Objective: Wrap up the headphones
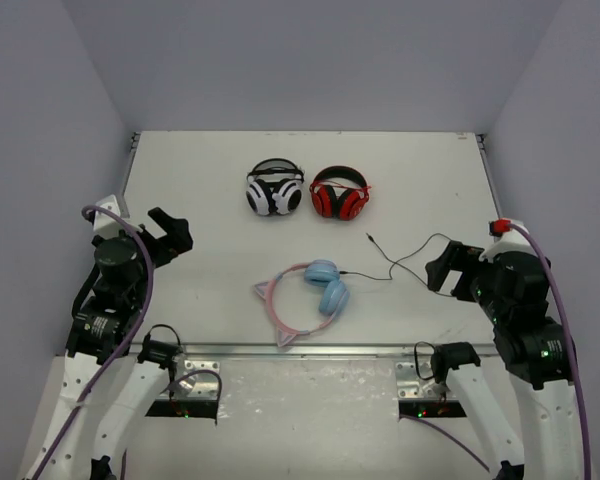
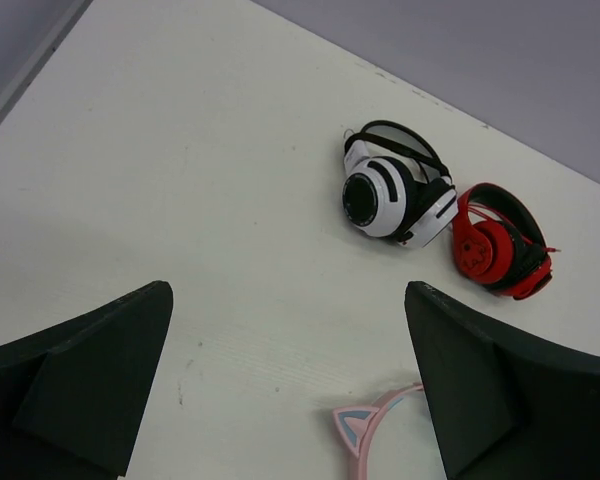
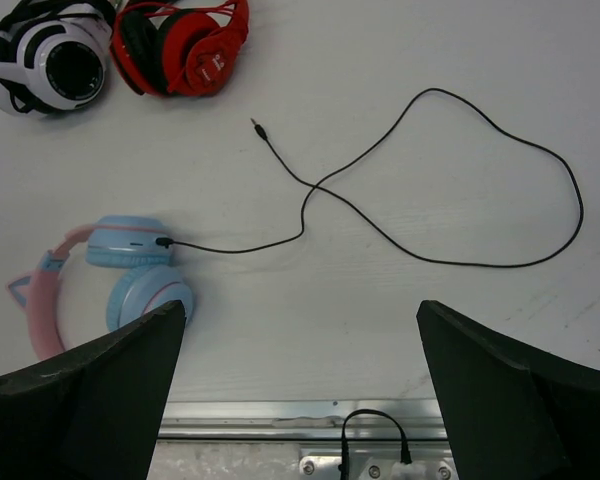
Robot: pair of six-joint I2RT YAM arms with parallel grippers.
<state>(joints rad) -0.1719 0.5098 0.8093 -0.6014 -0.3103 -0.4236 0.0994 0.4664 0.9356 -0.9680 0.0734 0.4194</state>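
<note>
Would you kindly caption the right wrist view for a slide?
Open right end effector facing blue-cupped pink cat-ear headphones, their thin black cable sprawled loose across white table.

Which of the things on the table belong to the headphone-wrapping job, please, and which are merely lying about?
For the job: cat-ear headphones with blue cups and a pink band; their black cable, lying unwound.
Lying about: white-and-black headphones; red-and-black headphones.

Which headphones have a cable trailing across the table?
The light blue, pink cat-eared headphones; the white-and-black pair and the red-and-black pair show no loose cable.
</note>
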